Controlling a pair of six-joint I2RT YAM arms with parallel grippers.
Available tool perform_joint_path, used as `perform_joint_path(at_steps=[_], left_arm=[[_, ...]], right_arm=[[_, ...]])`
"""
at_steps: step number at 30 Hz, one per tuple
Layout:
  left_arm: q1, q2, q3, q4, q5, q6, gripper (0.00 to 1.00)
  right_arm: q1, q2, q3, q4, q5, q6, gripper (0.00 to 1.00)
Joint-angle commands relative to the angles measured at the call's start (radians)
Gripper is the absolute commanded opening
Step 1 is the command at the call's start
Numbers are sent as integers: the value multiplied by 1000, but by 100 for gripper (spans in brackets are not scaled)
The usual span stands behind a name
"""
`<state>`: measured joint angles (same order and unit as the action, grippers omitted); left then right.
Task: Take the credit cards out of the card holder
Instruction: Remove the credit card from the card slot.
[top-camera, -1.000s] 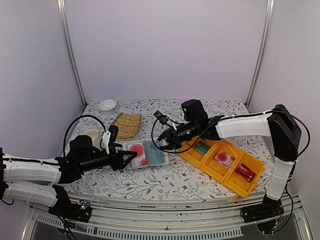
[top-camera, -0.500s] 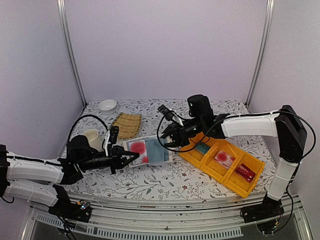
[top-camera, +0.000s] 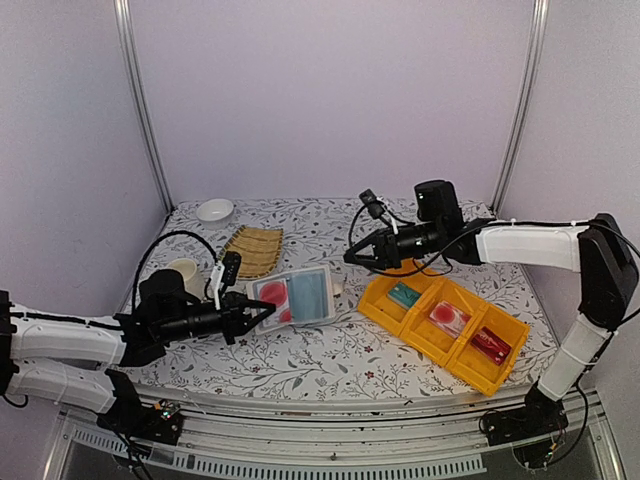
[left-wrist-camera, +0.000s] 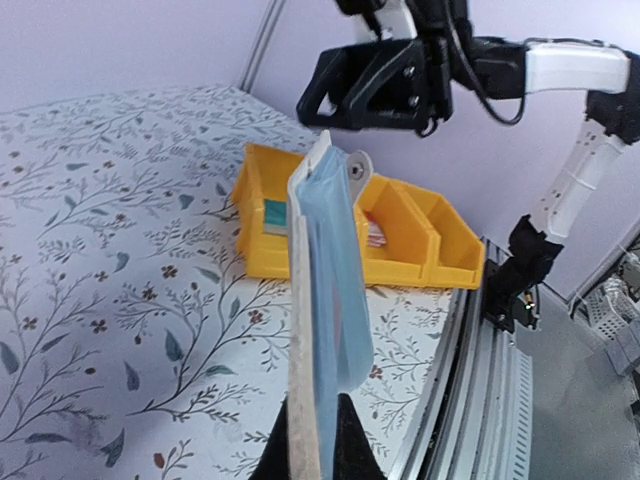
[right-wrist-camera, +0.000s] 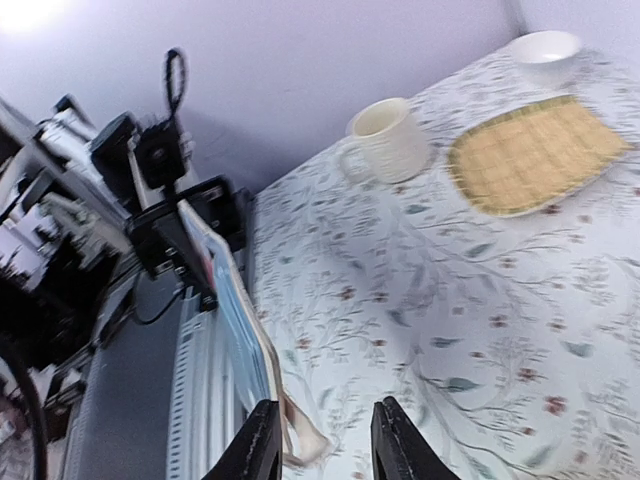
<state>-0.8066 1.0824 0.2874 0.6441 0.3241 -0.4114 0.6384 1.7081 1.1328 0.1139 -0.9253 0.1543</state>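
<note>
The card holder (top-camera: 297, 297) is open, its beige outside facing the back and its blue lining the front. A whitish-pink credit card with a red circle (top-camera: 273, 295) sits in its left pocket. My left gripper (top-camera: 260, 313) is shut on the holder's near-left edge and holds it off the table. In the left wrist view the holder (left-wrist-camera: 325, 260) stands edge-on between the fingertips (left-wrist-camera: 345, 450). My right gripper (top-camera: 352, 256) hangs open and empty to the right of the holder, above the yellow tray's far end. In the right wrist view the holder (right-wrist-camera: 232, 320) shows left of that gripper (right-wrist-camera: 325, 445).
A yellow tray (top-camera: 432, 345) with three compartments lies at right, holding a teal card (top-camera: 404, 295), a red-circle card (top-camera: 449, 317) and a red packet (top-camera: 490, 345). A bamboo mat (top-camera: 254, 249), a cup (top-camera: 185, 272) and a white bowl (top-camera: 214, 209) stand at the back left.
My left gripper shut on the holder's edge in mid-air. My right gripper opened, let go of the holder and pulled back up and to the right.
</note>
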Motion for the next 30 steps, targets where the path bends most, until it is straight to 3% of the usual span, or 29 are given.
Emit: perform_joint_path(at_steps=[1, 3, 8, 12, 15, 21, 30], left_arm=[[6, 22, 99, -237, -203, 13, 0], [4, 28, 103, -243, -220, 8, 0], [4, 46, 104, -174, -183, -21, 0], [4, 66, 125, -158, -155, -15, 0], [3, 54, 101, -91, -118, -20, 0], [3, 17, 62, 13, -31, -21, 0], [3, -38, 8, 169, 58, -18, 0]], right_arm=[[-51, -132, 5, -128, 364, -54, 33], [-51, -167, 16, -129, 401, -71, 33], [18, -206, -10, 42, 295, -14, 33], [179, -104, 26, 158, 157, -23, 33], [230, -1, 86, 173, 92, 15, 29], [233, 92, 121, 173, 123, 64, 25], [227, 149, 155, 125, 45, 62, 21]])
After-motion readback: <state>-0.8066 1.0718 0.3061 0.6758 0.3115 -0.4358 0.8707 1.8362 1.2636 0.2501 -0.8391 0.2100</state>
